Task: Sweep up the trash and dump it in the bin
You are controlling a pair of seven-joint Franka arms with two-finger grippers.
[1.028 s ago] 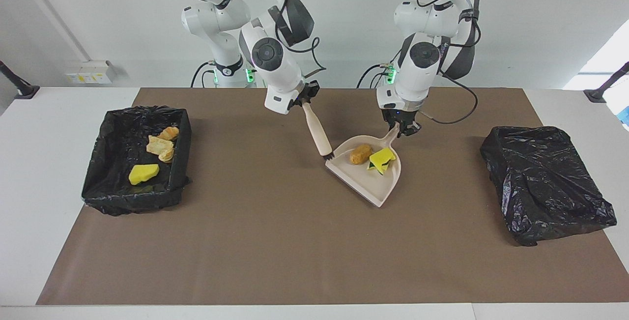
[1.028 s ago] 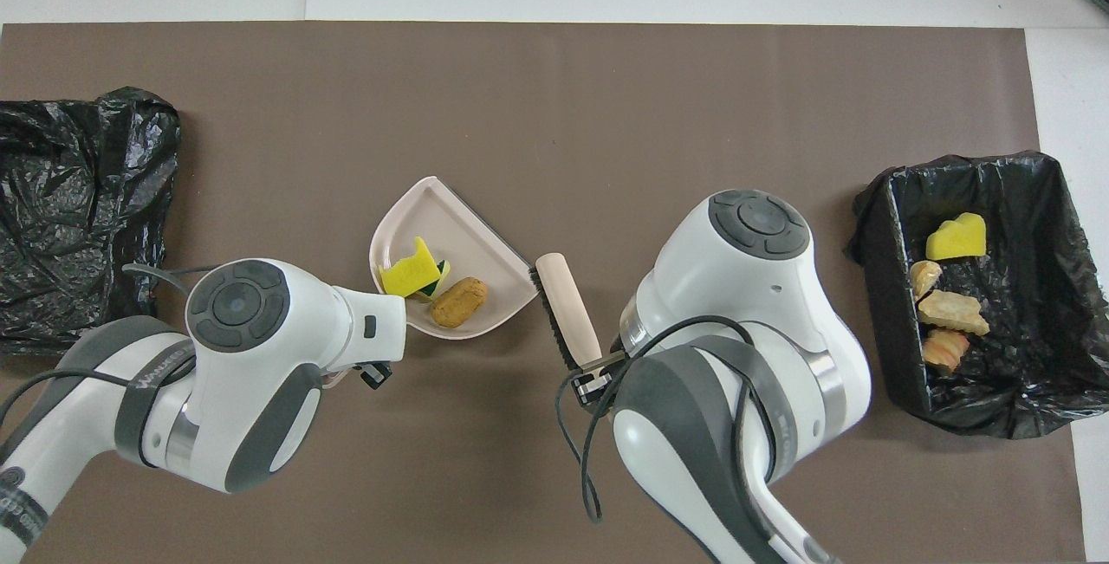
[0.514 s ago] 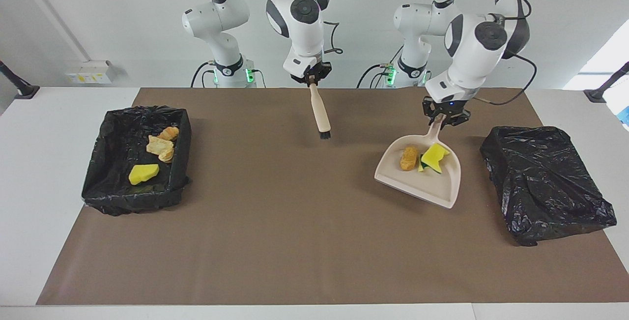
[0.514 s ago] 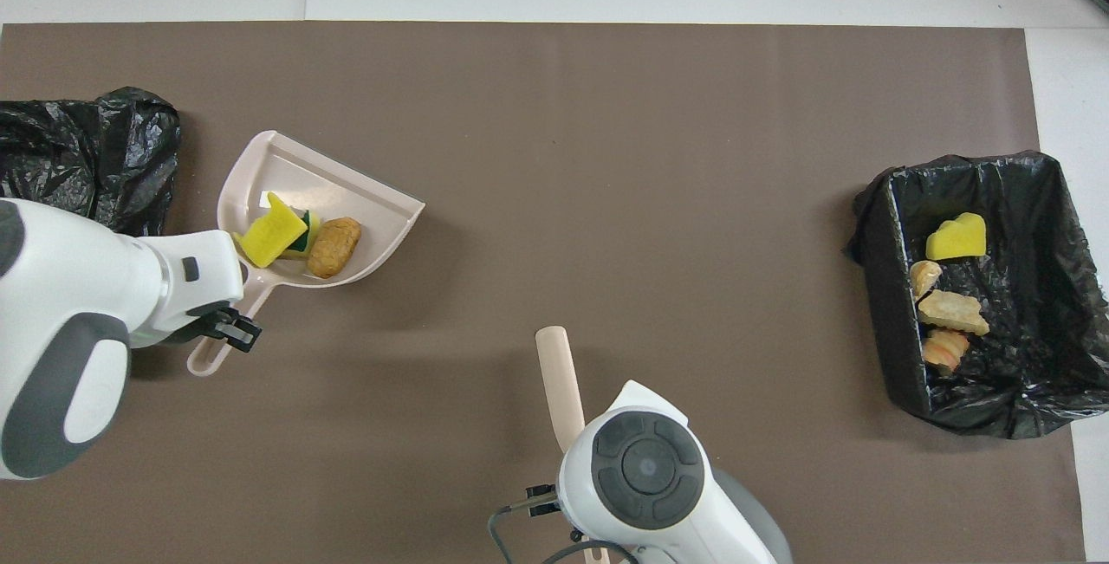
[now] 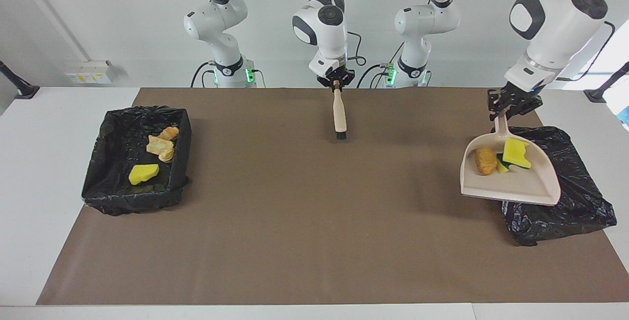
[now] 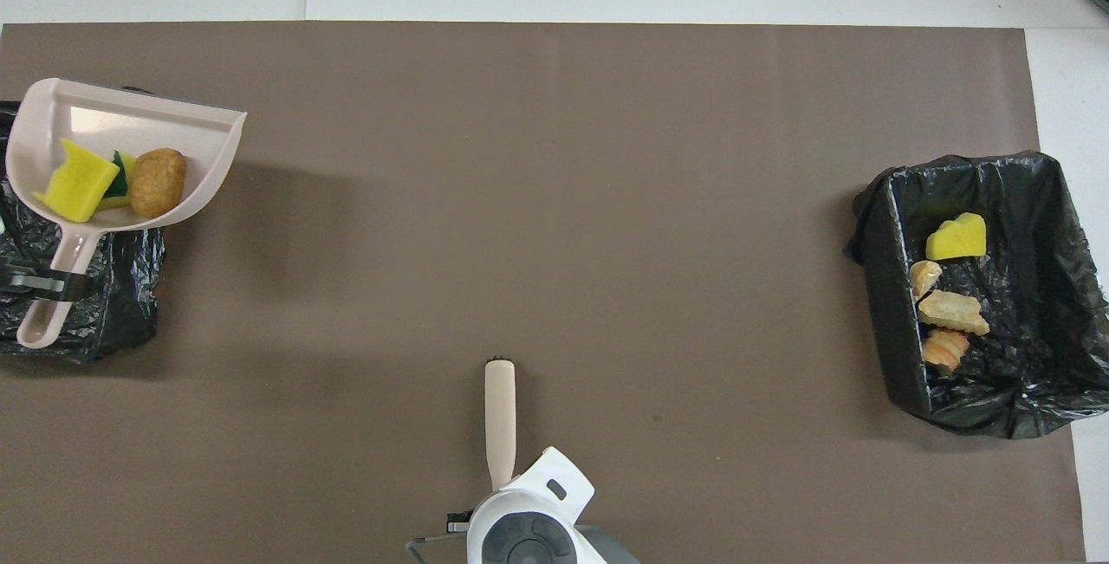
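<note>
**Dustpan hanging over the bag-covered bin**

I am carrying the dustpan (image 5: 508, 175) with my left gripper (image 5: 511, 106) clenched on its handle, over the black bag-covered bin (image 5: 565, 202) at the left arm's end. The pan's long axis is running from handle at twelve o'clock to lip at six in the facing view. Two trash pieces (image 5: 499, 159) are lying in it. My right gripper (image 5: 336, 82) is gripping the brush (image 5: 339, 116), waiting over the brown mat (image 5: 295, 212). The other bin (image 5: 135, 162) is holding four pieces.
</note>
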